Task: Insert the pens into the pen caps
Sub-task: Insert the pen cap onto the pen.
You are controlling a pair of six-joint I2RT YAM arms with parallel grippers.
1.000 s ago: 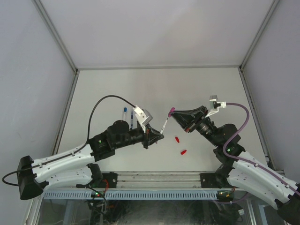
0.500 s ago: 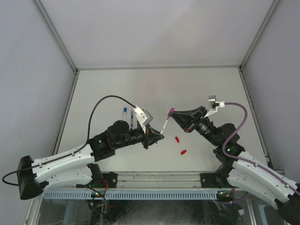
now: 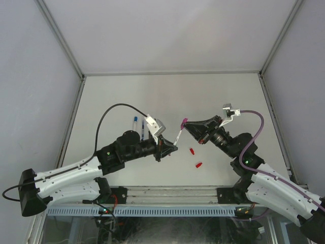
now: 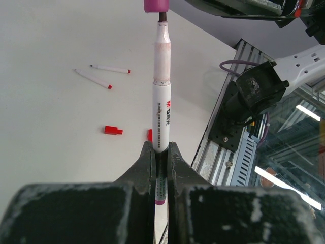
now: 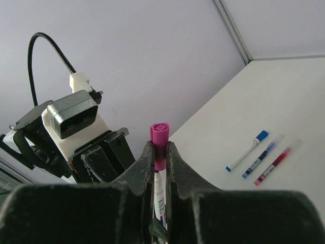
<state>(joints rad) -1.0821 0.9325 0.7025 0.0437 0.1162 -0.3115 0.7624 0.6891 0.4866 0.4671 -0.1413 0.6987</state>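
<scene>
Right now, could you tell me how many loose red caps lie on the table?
2. Both lie on the table: the farther red cap centrally, the nearer red cap just right of it. Others may be hidden.

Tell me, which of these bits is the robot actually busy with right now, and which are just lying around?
In use: magenta pen in the left gripper; magenta cap in the right gripper.
Lying about: two red caps; three other pens; two thin red-tipped pens.
</scene>
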